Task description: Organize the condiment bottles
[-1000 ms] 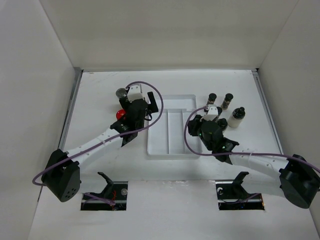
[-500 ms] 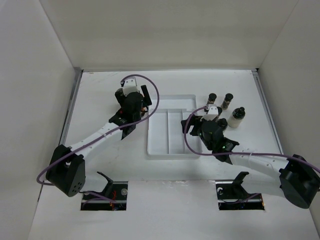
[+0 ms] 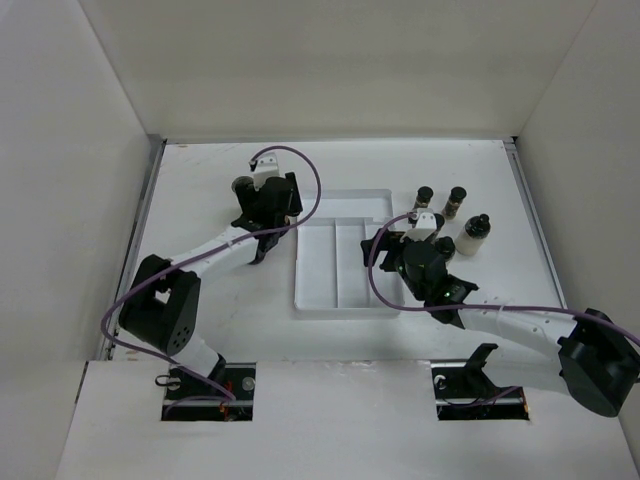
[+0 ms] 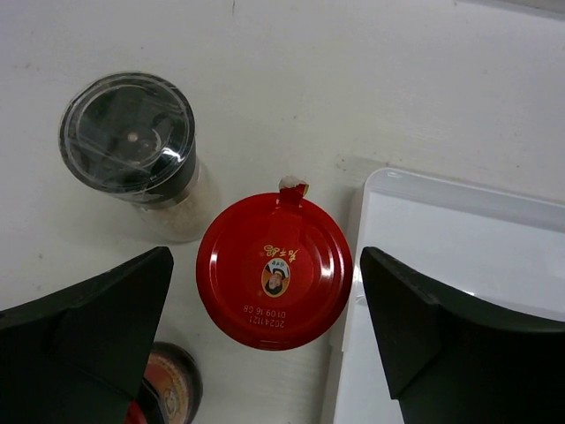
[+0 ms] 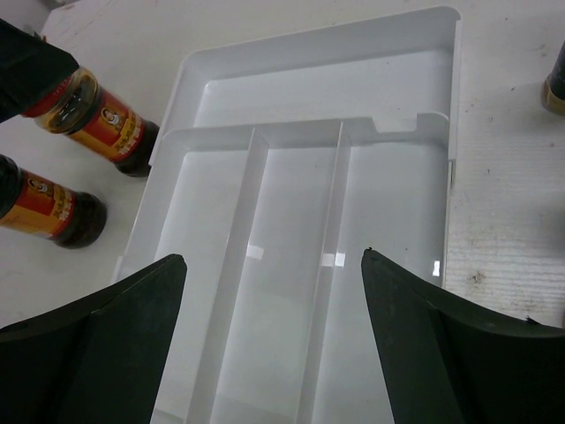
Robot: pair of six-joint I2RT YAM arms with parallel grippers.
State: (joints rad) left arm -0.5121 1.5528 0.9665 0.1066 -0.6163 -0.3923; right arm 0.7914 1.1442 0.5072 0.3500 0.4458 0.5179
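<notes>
In the left wrist view a red-capped bottle [image 4: 275,271] stands upright right below my left gripper [image 4: 266,263]. The jaws are open, one on each side of the cap, with a gap on both sides. A pale bottle with a dark lid [image 4: 131,132] stands beside it, and a third bottle [image 4: 172,384] shows partly under the left finger. My right gripper [image 5: 274,256] hangs open above the white divided tray [image 5: 402,53], holding nothing. Two amber bottles with red labels [image 5: 97,119] [image 5: 44,212] stand left of the tray. From above, my left gripper [image 3: 272,205] hides the red caps.
Right of the tray [image 3: 340,295] stand two slim dark bottles [image 3: 424,197] [image 3: 455,201] and a pale bottle with a black lid [image 3: 474,233]. My right gripper [image 3: 385,245] is over the tray's right side. White walls enclose the table on three sides.
My left arm has folded in and its gripper has come down a little, now covering the red cap seen earlier. The right arm has barely moved.
</notes>
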